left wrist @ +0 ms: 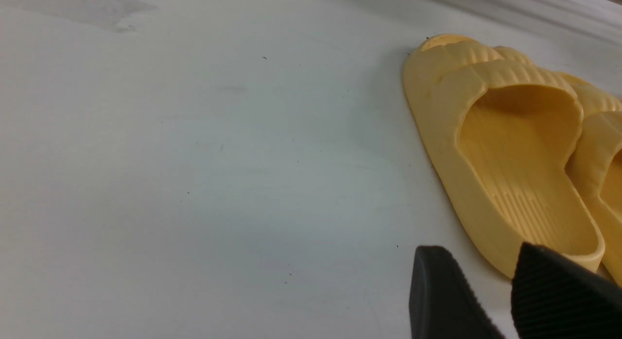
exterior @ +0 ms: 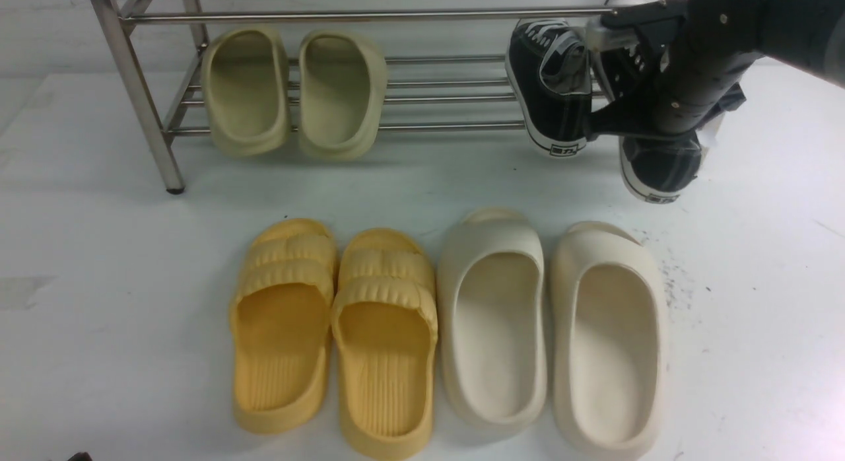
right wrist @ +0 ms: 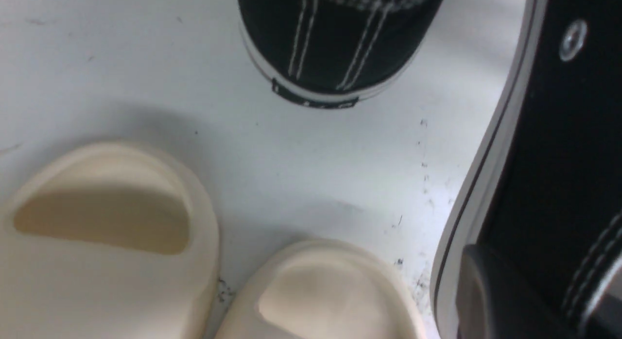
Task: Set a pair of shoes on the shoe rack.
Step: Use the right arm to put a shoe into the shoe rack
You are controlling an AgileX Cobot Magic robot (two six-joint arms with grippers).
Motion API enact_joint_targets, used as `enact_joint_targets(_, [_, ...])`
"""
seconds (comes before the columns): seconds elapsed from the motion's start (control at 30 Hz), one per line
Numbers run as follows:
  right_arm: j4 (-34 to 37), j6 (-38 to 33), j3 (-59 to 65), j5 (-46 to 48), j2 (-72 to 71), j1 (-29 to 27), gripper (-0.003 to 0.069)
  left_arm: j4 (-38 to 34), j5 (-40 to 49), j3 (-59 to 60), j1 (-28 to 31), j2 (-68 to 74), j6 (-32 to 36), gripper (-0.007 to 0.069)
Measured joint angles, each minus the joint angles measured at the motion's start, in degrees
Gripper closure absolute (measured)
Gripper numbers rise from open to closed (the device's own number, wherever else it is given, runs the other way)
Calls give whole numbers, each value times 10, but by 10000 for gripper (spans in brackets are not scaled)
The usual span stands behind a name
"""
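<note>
Your right gripper [exterior: 627,127] grips the black canvas sneaker [exterior: 660,165]; push it forward onto the shiny steel rack [exterior: 132,78], level with its twin [exterior: 551,111] leftward.

So we've got the shiny stainless-steel bar shoe rack [exterior: 136,84] at the back of the white surface [exterior: 79,249]. On its lower tier, toward the left, we see a pair of pale green foam slides [exterior: 247,91]. Toward the right sits one black canvas sneaker [exterior: 551,84], heel poking out our way. The other black canvas sneaker [exterior: 660,167] is just right of it, with its heel further out. Up front are the yellow ribbed slippers [exterior: 284,329], and the cream foam slides [exterior: 492,329] are just beside them on the right.
</note>
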Motion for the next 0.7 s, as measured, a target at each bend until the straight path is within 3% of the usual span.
enact_joint_targets(0.7, [48, -42, -88, -75, 83, -25, 627, 0, 0, 0, 0, 0, 0, 386])
